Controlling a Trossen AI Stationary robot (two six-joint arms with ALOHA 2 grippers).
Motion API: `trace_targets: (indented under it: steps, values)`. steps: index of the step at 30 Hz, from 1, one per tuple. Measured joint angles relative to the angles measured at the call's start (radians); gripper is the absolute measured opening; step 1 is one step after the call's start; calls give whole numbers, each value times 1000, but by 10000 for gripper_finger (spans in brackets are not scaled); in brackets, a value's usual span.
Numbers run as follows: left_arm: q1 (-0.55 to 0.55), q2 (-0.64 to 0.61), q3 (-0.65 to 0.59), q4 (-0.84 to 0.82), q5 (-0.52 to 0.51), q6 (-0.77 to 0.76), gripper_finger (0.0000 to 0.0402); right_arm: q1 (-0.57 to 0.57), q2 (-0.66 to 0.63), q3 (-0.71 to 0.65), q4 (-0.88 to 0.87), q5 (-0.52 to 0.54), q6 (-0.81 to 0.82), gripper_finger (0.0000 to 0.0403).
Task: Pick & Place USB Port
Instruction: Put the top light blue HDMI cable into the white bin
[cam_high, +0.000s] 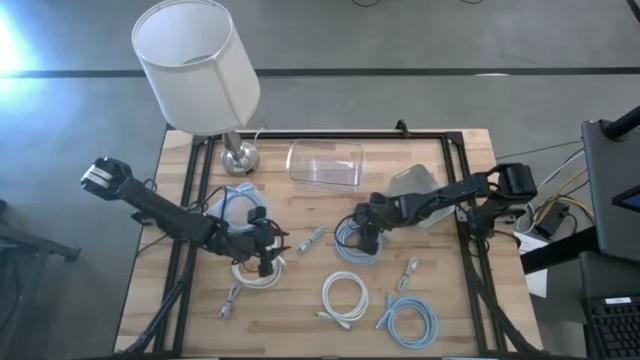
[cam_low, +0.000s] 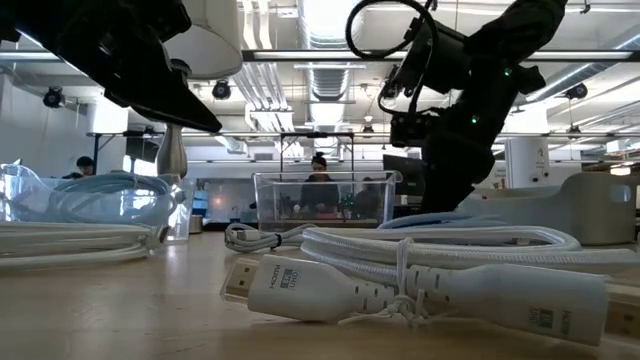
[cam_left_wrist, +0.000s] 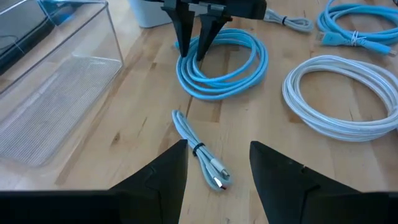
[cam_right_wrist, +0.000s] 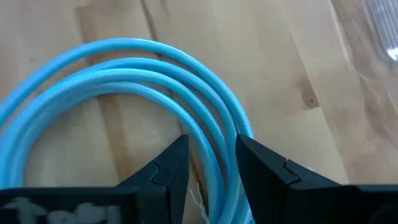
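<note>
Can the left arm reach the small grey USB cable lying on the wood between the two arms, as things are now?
Probably yes. The left gripper is open, and the short grey USB cable lies just ahead on bare wooden table, with nothing between. The right gripper is farther off, at the coiled blue cable.

White HDMI cable (cam_low: 420, 290) in foreground, clear bin (cam_low: 325, 205) behind, dark arm (cam_low: 470, 90) above.

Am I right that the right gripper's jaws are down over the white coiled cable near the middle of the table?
Not quite: the coil under the right gripper is the blue cable, not a white one. The right wrist view shows its open jaws straddling the blue strands.
</note>
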Motion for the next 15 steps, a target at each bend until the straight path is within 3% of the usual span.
trace_targets:
  steps: [15]
  values:
    - [0,0,-6,0,-2,0,177,1,-13,55,-79,2,-71,164]
